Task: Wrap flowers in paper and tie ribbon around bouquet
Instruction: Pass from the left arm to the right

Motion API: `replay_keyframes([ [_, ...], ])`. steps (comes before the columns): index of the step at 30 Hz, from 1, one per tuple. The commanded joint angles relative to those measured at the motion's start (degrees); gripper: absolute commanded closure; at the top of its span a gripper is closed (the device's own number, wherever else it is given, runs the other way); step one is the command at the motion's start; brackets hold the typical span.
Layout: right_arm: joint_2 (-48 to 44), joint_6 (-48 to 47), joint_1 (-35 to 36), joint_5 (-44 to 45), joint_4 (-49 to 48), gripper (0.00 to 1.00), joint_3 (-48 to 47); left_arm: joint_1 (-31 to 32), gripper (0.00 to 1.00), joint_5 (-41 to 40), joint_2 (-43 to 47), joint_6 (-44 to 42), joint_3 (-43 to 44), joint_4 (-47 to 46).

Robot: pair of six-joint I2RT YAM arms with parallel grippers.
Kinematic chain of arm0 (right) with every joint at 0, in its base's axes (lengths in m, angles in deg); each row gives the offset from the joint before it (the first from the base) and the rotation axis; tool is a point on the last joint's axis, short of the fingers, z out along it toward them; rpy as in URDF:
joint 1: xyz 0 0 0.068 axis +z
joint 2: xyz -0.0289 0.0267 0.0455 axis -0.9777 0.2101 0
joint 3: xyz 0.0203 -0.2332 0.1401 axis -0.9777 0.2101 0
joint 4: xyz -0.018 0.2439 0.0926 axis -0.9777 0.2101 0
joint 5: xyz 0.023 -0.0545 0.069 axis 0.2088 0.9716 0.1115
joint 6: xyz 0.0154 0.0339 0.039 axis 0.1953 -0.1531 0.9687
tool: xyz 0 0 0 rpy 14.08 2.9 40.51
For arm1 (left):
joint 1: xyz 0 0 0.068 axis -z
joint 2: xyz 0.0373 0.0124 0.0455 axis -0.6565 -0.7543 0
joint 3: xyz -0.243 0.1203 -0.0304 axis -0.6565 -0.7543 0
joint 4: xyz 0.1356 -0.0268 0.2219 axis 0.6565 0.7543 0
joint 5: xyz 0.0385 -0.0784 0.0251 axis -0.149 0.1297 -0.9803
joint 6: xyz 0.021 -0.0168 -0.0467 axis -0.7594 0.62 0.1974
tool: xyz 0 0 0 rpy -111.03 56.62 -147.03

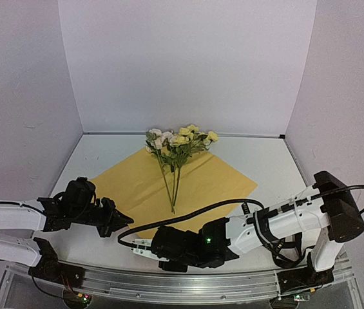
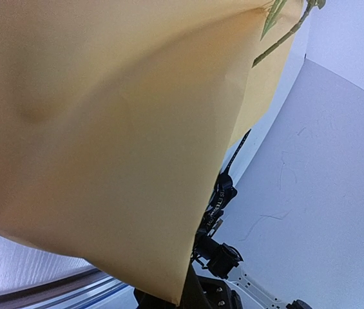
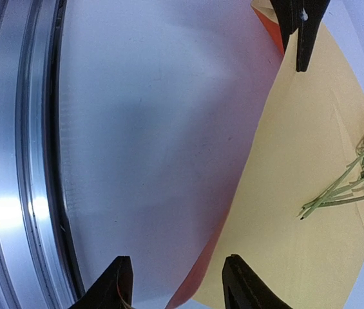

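Barely begun: flowers (image 1: 178, 138) lie mid-paper (image 1: 214, 183), yellow face up, unwrapped. Left gripper (image 1: 118, 219) pinches the paper's near-left edge; right gripper (image 3: 178, 277), half wide, straddles its near corner. Wrapping and tying remain.

The top view looks down from high at the near side over the whole table (image 1: 265, 158). The left wrist view sits close against the paper (image 2: 104, 141), the right skims low over the table; all share paper and flowers (image 1: 176, 138)
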Motion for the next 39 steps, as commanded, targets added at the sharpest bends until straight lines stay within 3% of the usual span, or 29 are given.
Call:
replay_keyframes([
  [1,-0.69,-1.56,1.57,2.17,-1.3,0.45,1.92,-0.22,1.0,-0.28,2.03,1.54,-0.45,-1.17],
  [7,0.36,-2.34,2.81,5.13,-2.95,0.38,1.95,-0.3,1.0,-0.2,2.41,1.63,-0.53,-0.89],
  [13,1.07,-4.33,3.01,7.96,-4.02,0.4,0.88,-0.31,1.0,-0.18,2.17,1.33,-0.57,-0.44],
  [20,1.11,-5.95,3.02,8.05,-2.89,0.87,-0.8,-0.24,0.95,-0.75,3.23,0.27,-1.03,1.8],
  [23,0.0,-6.31,3.01,4.64,1.7,1.0,-2.19,-0.22,0.74,-1.56,4.52,-2.94,-0.1,7.22],
  [26,-1.11,-5.94,2.89,-1.17,9.21,1.0,-4.85,-0.23,0.59,-3.47,7.3,-8.47,3.12,17.22],
  [29,-1.02,-4.12,2.55,-8.62,18.57,1.0,-9.56,-0.32,0.51,-7.0,10.94,-14.46,8.29,27.12],
  [34,0.26,-1.27,2.35,-18.1,27.79,1.0,-15.66,-0.23,0.51,-9.34,12.72,-22.96,15.51,38.81],
  [39,1.93,-0.72,2.13,-20.42,33.33,1.0,-20.0,-0.31,0.57,-8.53,11.42,-30.06,19.35,42.19],
])
